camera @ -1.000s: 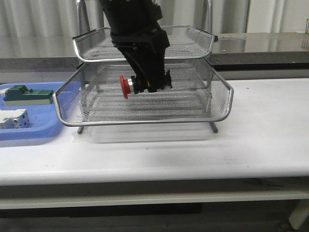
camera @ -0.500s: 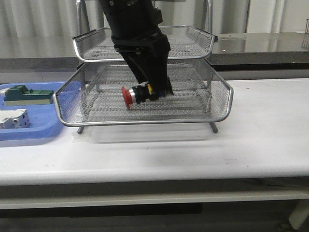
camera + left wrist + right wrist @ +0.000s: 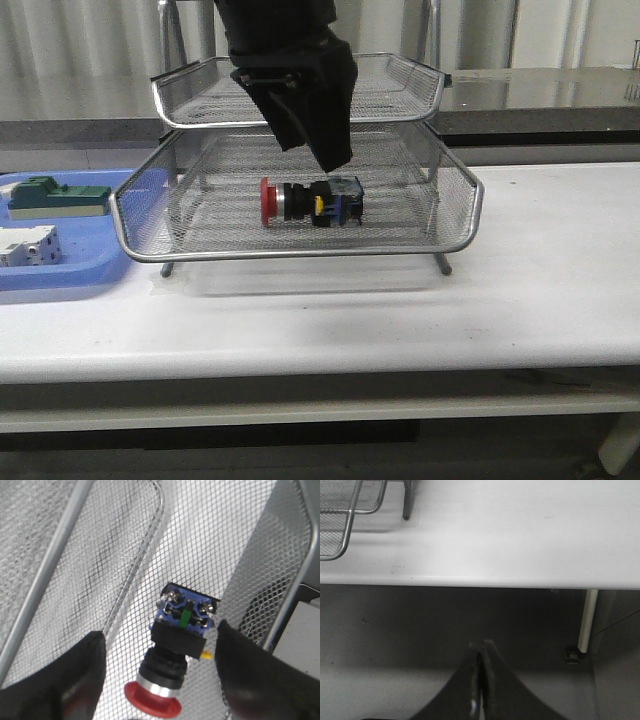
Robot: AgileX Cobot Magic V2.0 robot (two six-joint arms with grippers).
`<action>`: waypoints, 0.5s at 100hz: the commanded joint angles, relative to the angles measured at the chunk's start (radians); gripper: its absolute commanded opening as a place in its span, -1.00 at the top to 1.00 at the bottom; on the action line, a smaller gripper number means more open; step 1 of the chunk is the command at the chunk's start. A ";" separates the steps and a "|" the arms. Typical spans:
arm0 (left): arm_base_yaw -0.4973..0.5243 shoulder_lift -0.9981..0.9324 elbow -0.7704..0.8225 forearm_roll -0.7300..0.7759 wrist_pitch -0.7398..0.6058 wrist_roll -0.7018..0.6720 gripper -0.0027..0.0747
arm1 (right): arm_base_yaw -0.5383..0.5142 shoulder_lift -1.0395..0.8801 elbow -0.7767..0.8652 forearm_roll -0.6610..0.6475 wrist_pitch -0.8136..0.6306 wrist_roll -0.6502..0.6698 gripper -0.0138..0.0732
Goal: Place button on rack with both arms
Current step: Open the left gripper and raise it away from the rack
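The button [image 3: 308, 202] lies on its side on the mesh floor of the rack's [image 3: 300, 252] lower visible tray, red head to the left, blue and yellow block to the right. In the left wrist view the button [image 3: 175, 665] lies free between the fingers, touching neither. My left gripper [image 3: 312, 150] is open just above the button, under the upper tray. My right gripper [image 3: 481, 647] is shut and empty, raised beyond the table's front edge, out of the front view.
A flat blue tray [image 3: 60, 275] sits left of the rack with a green block [image 3: 55, 197] and a white blocky component [image 3: 28, 244]. A rack foot [image 3: 406, 510] and table leg [image 3: 585, 622] show in the right wrist view.
The left gripper lowered the button onto the lower tray's mesh, opened and let go, then rose a little. The button now lies flat on the mesh.
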 commanded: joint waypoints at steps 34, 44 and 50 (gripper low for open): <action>0.135 -0.216 -0.051 -0.014 0.116 -0.130 -0.21 | -0.003 0.001 -0.023 -0.013 -0.053 -0.003 0.84; 0.199 -0.265 -0.042 -0.014 0.127 -0.137 -0.21 | -0.003 0.001 -0.023 -0.013 -0.053 -0.003 0.84; 0.234 -0.302 -0.028 -0.014 0.125 -0.140 -0.21 | -0.003 0.001 -0.023 -0.013 -0.053 -0.003 0.84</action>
